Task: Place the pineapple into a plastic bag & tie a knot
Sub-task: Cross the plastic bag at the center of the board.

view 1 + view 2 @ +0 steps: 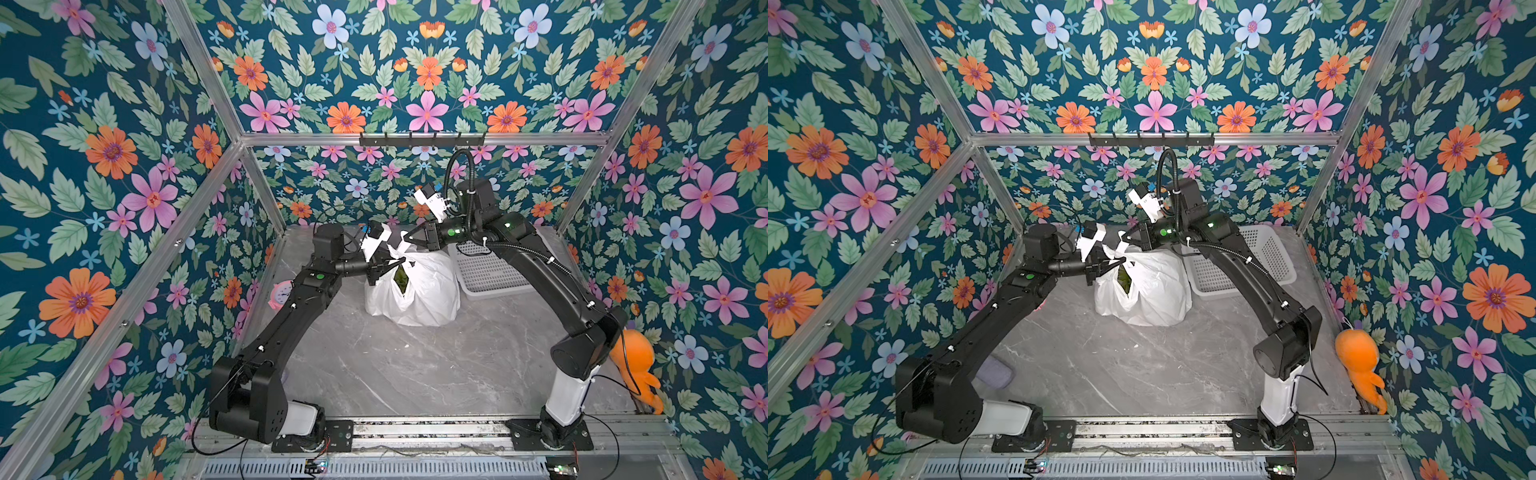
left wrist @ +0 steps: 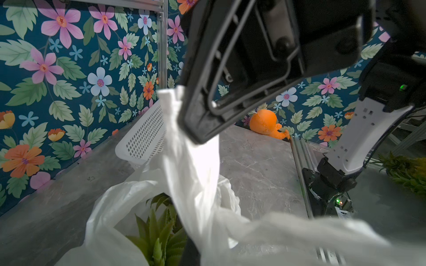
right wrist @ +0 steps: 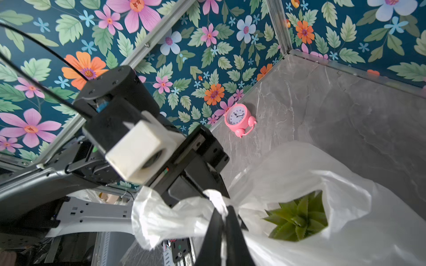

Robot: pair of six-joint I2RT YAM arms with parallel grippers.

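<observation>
The bag (image 1: 419, 297) stands upright near the counter's (image 1: 415, 374) far edge, about midway along it. It is white, thin and crinkled, bulging round below. Its mouth gapes at the top (a dark slit in both top views). The pineapple (image 3: 297, 218) sits inside, with only its green spiky crown showing. The straps (image 2: 191, 161) are drawn up above the mouth, one pinched in the left gripper (image 1: 398, 263), one in the right gripper (image 1: 406, 240), both clamped tight.
</observation>
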